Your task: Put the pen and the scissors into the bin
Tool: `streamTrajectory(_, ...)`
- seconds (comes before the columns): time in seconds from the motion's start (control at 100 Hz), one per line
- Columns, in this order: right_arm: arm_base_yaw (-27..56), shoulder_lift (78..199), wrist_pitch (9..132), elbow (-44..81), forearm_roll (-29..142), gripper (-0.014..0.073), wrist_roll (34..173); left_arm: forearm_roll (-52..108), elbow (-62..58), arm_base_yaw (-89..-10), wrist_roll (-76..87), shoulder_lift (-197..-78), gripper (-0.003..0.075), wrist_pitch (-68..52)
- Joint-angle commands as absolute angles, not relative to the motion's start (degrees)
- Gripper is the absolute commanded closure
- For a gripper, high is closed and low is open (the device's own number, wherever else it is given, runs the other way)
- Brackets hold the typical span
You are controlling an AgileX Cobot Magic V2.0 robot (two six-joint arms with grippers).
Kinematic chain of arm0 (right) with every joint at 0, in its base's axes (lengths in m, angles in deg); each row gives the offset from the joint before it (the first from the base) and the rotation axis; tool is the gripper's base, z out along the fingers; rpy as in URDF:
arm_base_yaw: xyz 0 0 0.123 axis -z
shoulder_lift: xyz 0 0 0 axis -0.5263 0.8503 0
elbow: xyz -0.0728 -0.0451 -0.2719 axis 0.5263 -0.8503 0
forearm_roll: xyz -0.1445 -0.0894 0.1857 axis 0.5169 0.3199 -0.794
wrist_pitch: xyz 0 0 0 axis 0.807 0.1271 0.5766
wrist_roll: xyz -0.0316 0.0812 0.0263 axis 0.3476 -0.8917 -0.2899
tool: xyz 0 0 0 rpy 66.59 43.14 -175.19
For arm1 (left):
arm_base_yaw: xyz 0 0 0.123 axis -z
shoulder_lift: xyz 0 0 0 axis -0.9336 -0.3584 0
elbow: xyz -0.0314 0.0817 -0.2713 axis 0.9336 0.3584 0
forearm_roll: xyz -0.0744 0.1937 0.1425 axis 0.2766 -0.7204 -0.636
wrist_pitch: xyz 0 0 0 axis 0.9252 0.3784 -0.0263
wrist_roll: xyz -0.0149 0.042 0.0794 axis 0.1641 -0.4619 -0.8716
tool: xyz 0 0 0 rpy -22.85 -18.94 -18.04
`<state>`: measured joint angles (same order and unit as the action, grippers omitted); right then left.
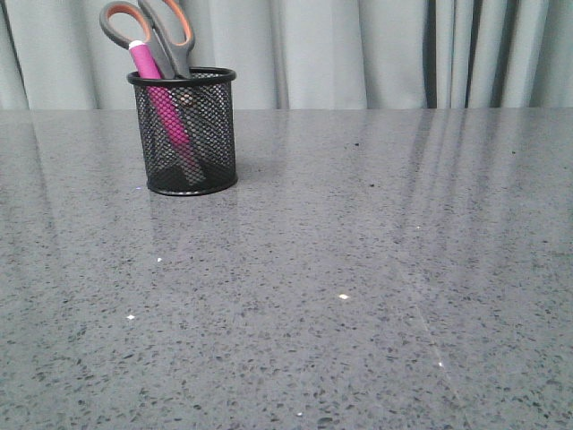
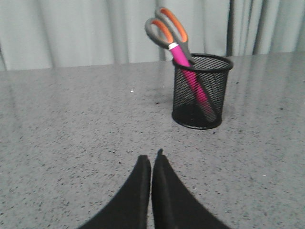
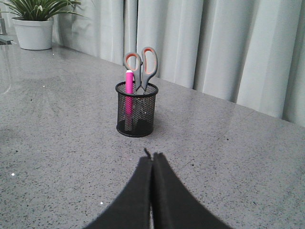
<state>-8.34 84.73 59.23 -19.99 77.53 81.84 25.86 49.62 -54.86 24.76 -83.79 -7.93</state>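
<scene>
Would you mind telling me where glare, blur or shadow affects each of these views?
Front view: pale curtain streaks reflect off the polished table, and the bin casts a soft shadow. Left wrist view: the scissors and pen look slightly soft. Right wrist view: the shut right pincer is a dark, featureless silhouette, as is the left pincer in its own view.

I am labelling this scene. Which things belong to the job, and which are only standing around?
Job: pen, scissors, bin; both already stand inside the bin.
Not the job: potted plant, curtain, table.
</scene>
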Motion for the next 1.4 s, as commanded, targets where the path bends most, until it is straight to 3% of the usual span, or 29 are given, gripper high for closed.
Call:
streamTrajectory(0.0, -8.2, 86.0, 64.2, -18.4, 78.1, 0.0662, 82.1, 18.7, 49.4, -55.0, 31.7, -82.4, 0.0742, -14.1)
streamTrajectory(0.42, -8.2, 86.0, 64.2, -18.4, 78.1, 0.0662, 82.1, 10.6, 57.1, -55.0, 33.7, -81.7, 0.0742, -13.4)
streamTrajectory(0.67, -8.2, 86.0, 64.2, -18.4, 78.1, 0.0662, 82.1, 10.5, 57.0, -57.7, 34.0, -78.2, 0.0742, -5.5)
streamTrajectory(1.391, -5.4, 86.0, 64.1, -18.4, 78.1, 0.0662, 82.1, 10.9, 57.0, -59.5, 34.0, -78.2, 0.0742, -5.8)
